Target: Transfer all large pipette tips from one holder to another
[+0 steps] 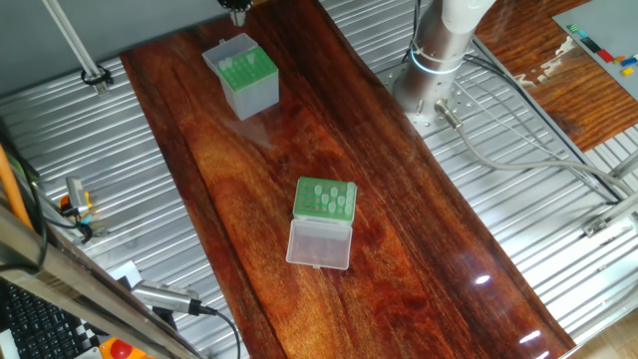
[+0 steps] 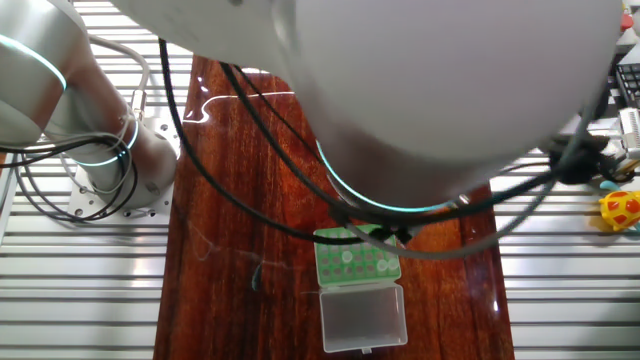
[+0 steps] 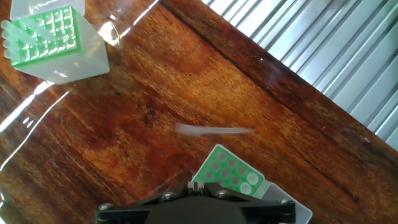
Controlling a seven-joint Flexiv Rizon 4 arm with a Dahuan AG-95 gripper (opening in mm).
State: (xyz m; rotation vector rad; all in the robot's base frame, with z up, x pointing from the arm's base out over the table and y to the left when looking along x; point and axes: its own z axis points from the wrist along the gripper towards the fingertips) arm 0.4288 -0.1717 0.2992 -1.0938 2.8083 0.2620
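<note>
The low green holder (image 1: 325, 199) lies mid-table with its clear lid (image 1: 319, 242) flapped open toward the front; pale large pipette tips (image 3: 250, 182) fill some of its holes. It also shows in the other fixed view as the green holder (image 2: 356, 258), below the arm. The taller translucent box (image 1: 240, 75) with a green insert stands at the far end, seen at the upper left in the hand view (image 3: 53, 40). One pale tip (image 3: 214, 130) shows as a blurred streak between the two; I cannot tell if it rests on the wood. My gripper (image 3: 196, 185) hangs high, jaws together, nothing visible between them.
The dark wooden table (image 1: 399, 249) is flanked by ribbed metal surfaces (image 1: 518, 239). The arm's base (image 1: 439, 50) stands at the back right with cables (image 1: 518, 160) trailing off. The arm's body (image 2: 400, 90) blocks most of the other fixed view.
</note>
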